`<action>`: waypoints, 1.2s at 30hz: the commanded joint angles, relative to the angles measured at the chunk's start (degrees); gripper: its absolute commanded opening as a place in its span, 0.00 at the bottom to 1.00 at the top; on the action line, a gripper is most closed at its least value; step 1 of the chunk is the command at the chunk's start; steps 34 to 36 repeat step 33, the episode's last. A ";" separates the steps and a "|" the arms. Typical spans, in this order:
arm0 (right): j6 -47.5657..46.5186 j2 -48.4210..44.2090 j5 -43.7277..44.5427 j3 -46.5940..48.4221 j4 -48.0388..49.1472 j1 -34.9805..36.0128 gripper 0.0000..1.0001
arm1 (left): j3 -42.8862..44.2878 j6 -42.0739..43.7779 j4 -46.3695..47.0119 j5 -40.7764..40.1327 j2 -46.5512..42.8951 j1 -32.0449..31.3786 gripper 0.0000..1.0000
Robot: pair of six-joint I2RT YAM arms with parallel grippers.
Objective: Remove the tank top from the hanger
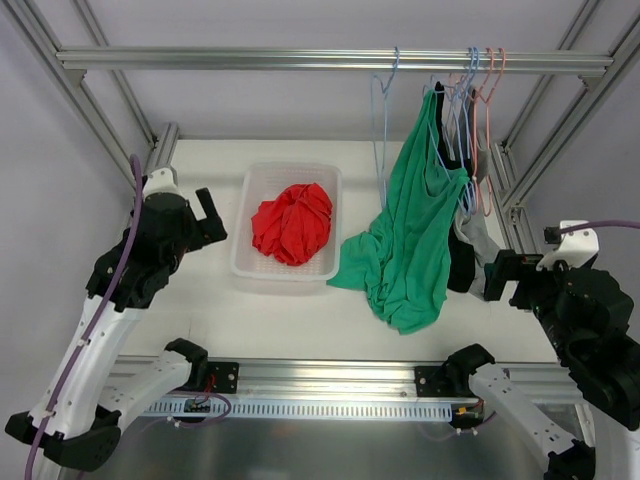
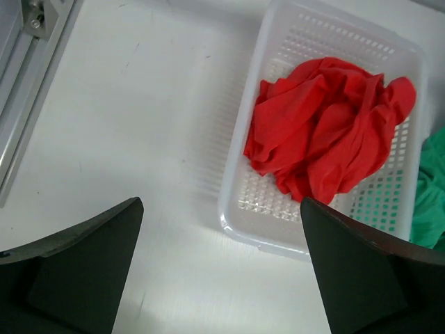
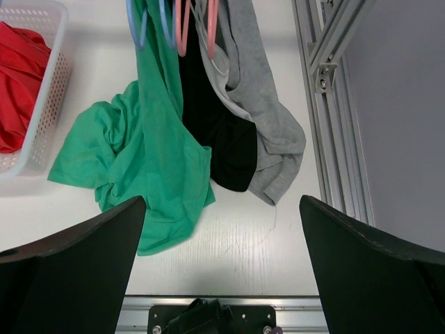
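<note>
Left gripper [image 1: 209, 217] and right gripper [image 1: 498, 276] agape, empty; tank top [image 1: 292, 222] crumpled in basket [image 1: 281, 272]; hanger [image 1: 381, 128] bare on rail [image 1: 250, 60].

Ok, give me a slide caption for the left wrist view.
Red tank top crumpled in the white basket, seen between the open left jaws.

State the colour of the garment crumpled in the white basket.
Bright red; the tank top shows best in the left wrist view.
</note>
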 commanded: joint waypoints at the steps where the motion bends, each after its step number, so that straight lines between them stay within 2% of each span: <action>1: -0.41 -2.25 3.01 -2.08 -2.13 -0.14 0.99 | -4.66 2.86 -4.76 -1.42 -5.93 0.39 0.99; 6: 0.20 -3.93 3.80 -4.90 -1.87 -0.05 1.00 | -10.49 3.91 -4.32 -8.52 -13.14 0.39 0.99; 9: 0.56 -3.93 4.07 -6.74 -1.17 -0.14 1.00 | -12.69 3.22 -3.79 -9.67 -15.16 0.39 0.99; 22: 0.74 -3.13 3.10 -10.52 2.61 -0.14 0.99 | -17.35 5.15 0.60 -1.95 -16.93 0.48 0.99; 36: 1.44 -2.61 3.89 -13.16 4.89 -0.14 0.99 | -17.88 5.67 1.66 -1.68 -17.19 0.39 0.99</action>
